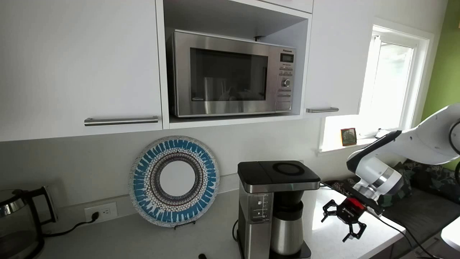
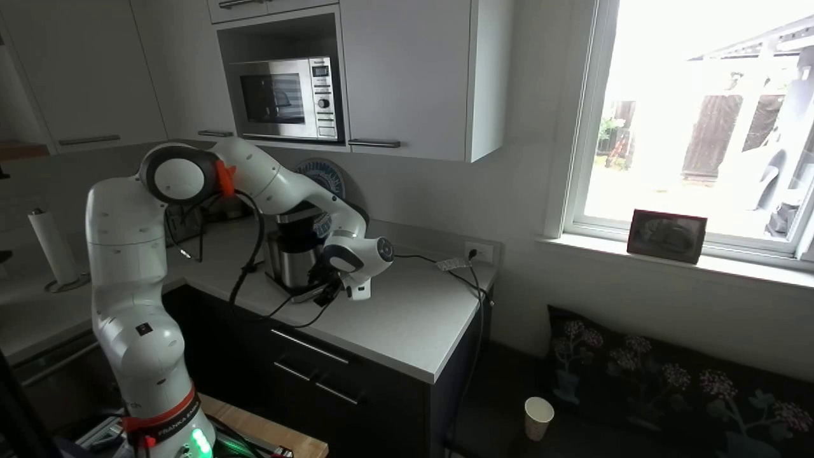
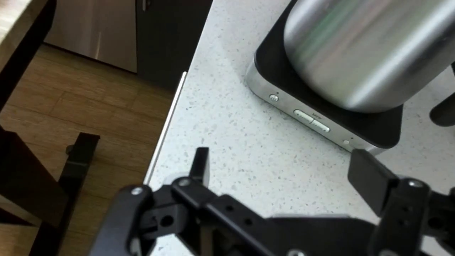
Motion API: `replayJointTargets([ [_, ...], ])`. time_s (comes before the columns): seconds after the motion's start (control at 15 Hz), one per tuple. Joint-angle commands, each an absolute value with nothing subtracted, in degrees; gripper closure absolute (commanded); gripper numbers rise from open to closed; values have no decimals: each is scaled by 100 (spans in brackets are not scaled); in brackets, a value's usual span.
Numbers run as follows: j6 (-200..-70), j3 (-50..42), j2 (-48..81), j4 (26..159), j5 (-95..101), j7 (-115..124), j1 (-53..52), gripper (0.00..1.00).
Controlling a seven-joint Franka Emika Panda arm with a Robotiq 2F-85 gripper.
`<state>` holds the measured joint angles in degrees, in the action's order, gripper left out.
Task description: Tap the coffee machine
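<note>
The coffee machine (image 1: 255, 212) stands upright on the counter, with a flat black top and a steel carafe (image 1: 287, 233). It shows partly behind my arm in an exterior view (image 2: 273, 254). In the wrist view, its black base (image 3: 376, 129), front buttons and the lower carafe (image 3: 369, 53) show; its top is out of view. My gripper (image 3: 280, 151) is open and empty above the counter, in front of the base. Its right fingertip overlaps the base's front corner in the picture; touch cannot be told. In an exterior view, the gripper (image 1: 334, 229) is apart, right of the machine.
A microwave (image 1: 230, 79) sits in the cabinet niche above. A round blue-patterned plate (image 1: 143, 183) stands against the wall. A glass kettle (image 1: 21, 226) is at far left. Cables (image 2: 455, 273) lie on the counter (image 2: 407, 331), whose front edge is near the gripper.
</note>
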<state>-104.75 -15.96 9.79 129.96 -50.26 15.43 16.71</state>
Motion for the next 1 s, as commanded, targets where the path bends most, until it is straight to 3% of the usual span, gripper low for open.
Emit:
replayJointTargets([
  [0.0, -10463, -1599, 1066, 12978, -5082, 1548, 1624, 0],
  [0.87, -10604, -1432, 1642, 12897, -5587, 1869, 1456, 0],
  [0.93, -10615, -1417, 1690, 12886, -5676, 1881, 1439, 23],
])
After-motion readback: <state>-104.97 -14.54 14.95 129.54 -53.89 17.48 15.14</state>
